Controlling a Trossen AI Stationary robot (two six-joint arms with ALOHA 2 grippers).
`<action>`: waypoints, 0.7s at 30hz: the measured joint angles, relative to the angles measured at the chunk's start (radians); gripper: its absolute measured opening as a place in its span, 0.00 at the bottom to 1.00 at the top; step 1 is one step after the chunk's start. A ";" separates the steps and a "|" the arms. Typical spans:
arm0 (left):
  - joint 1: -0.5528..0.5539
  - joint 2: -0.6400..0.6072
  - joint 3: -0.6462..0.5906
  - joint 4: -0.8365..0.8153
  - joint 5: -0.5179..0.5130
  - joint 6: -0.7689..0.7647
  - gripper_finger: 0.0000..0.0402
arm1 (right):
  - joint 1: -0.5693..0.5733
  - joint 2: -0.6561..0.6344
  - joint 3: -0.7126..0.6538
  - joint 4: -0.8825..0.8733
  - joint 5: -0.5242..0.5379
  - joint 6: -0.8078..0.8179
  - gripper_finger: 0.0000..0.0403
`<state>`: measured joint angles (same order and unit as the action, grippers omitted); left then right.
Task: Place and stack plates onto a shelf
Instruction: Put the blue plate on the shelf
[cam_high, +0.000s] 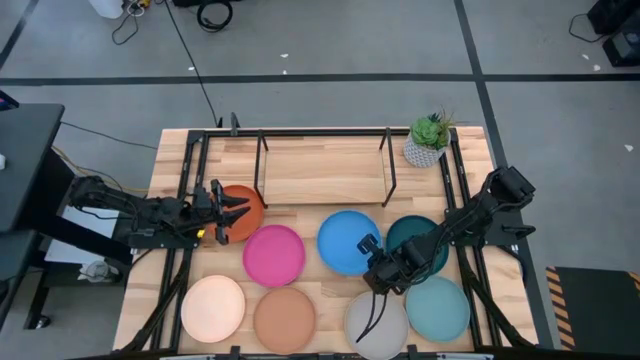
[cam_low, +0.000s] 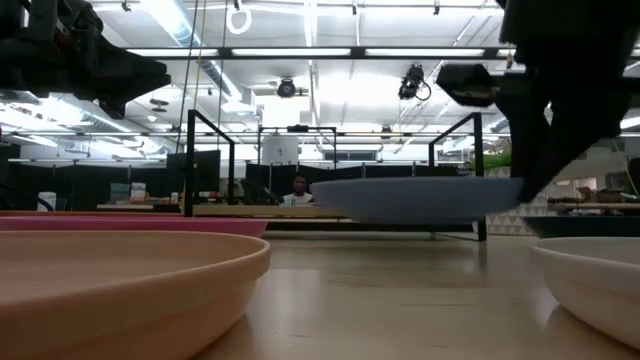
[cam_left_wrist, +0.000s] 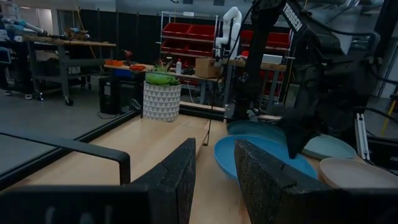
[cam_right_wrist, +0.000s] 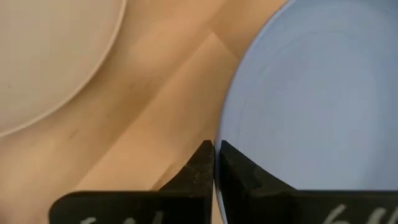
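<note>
The right gripper (cam_high: 371, 246) has its jaws pinched on the near rim of the blue plate (cam_high: 347, 240), which the low view shows lifted clear of the bench (cam_high: 300, 295). Behind it the shelf (cam_high: 322, 170) offers a bare plank between thin black legs. The left gripper (cam_high: 228, 213) hovers over the orange-red plate (cam_high: 247, 203) at the bench's left edge, jaws spread and holding nothing. The magenta plate (cam_high: 274, 254) lies just beside the blue one. Some lettering shows on the right arm.
</note>
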<state>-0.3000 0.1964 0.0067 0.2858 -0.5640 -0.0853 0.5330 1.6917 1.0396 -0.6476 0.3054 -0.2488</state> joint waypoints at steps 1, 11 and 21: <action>0.000 0.000 0.000 0.000 0.000 0.000 0.30 | 0.003 0.000 0.014 -0.020 0.012 0.000 0.04; 0.000 0.000 0.000 0.000 0.000 0.001 0.30 | -0.028 0.000 0.089 -0.169 0.148 0.009 0.05; 0.000 0.000 0.000 0.000 0.000 0.003 0.30 | -0.200 -0.004 0.089 -0.162 0.092 -0.062 0.04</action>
<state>-0.3000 0.1964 0.0067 0.2858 -0.5637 -0.0821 0.3329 1.6875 1.1286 -0.8101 0.3974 -0.3109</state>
